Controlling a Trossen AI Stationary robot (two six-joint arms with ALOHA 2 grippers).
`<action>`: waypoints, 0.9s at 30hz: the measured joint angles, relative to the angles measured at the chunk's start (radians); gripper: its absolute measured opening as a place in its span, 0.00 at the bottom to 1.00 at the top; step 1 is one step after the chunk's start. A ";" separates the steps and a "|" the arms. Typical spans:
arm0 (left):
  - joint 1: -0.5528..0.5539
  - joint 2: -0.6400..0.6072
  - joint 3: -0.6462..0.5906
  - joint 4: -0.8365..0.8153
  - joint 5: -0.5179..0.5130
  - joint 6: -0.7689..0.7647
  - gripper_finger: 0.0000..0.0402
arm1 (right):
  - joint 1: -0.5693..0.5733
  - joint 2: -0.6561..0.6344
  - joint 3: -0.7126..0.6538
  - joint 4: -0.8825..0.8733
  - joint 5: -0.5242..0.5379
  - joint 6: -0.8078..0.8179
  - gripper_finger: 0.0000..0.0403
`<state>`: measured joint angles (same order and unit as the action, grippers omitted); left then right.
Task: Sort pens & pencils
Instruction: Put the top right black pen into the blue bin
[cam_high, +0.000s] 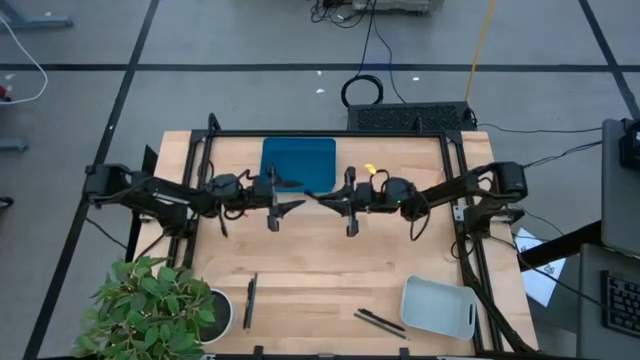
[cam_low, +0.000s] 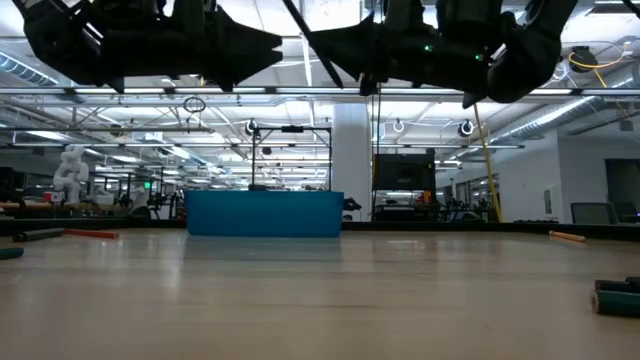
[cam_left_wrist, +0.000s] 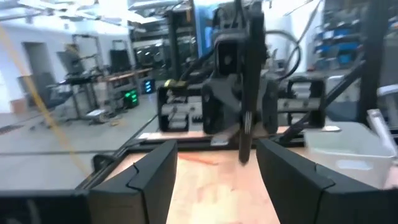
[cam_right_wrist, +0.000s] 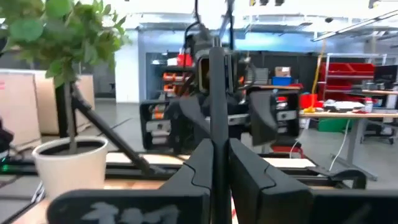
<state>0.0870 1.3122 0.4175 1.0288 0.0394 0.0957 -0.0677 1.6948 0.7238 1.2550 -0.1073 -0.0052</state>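
Both arms hover above the table's middle, fingertips facing each other. My right gripper (cam_high: 322, 197) (cam_right_wrist: 217, 155) is shut on a thin dark stick (cam_right_wrist: 217, 87) (cam_left_wrist: 245, 87); pen or dark pencil, I cannot tell. My left gripper (cam_high: 292, 195) (cam_left_wrist: 214, 168) is open, just left of it, touching nothing. One black pen (cam_high: 250, 300) lies flat near the table's near edge, two more (cam_high: 378, 320) beside the pale bin. An orange pencil (cam_high: 370, 168) (cam_low: 567, 237) lies right of the blue tray (cam_high: 298, 163). A red pencil (cam_low: 92, 234) lies at the far left. My right gripper pinches the dark stick between its two fingers, which come level from the table's right and lie across it. The hold is partway along its length (cam_right_wrist: 217, 134). The stick stands upright, lifted clear of the table, reaching above and below the fingers.
The blue tray sits at the table's far edge, centre. A pale open bin (cam_high: 438, 305) stands at the near right. A potted plant (cam_high: 150, 305) fills the near left corner. Bare wood (cam_high: 320, 270) lies below the grippers.
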 joint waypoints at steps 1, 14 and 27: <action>-0.003 0.011 0.000 0.023 0.015 -0.003 0.56 | 0.000 0.008 0.007 -0.003 -0.001 -0.006 0.04; -0.038 0.141 0.069 0.142 0.004 -0.030 0.56 | 0.000 0.023 0.018 -0.012 0.002 -0.007 0.04; -0.037 0.183 0.099 0.126 0.000 -0.034 0.43 | 0.004 0.023 0.018 -0.017 0.001 -0.007 0.04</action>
<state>0.0498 1.4952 0.5163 1.1549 0.0395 0.0616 -0.0639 1.7176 0.7414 1.2377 -0.1059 -0.0120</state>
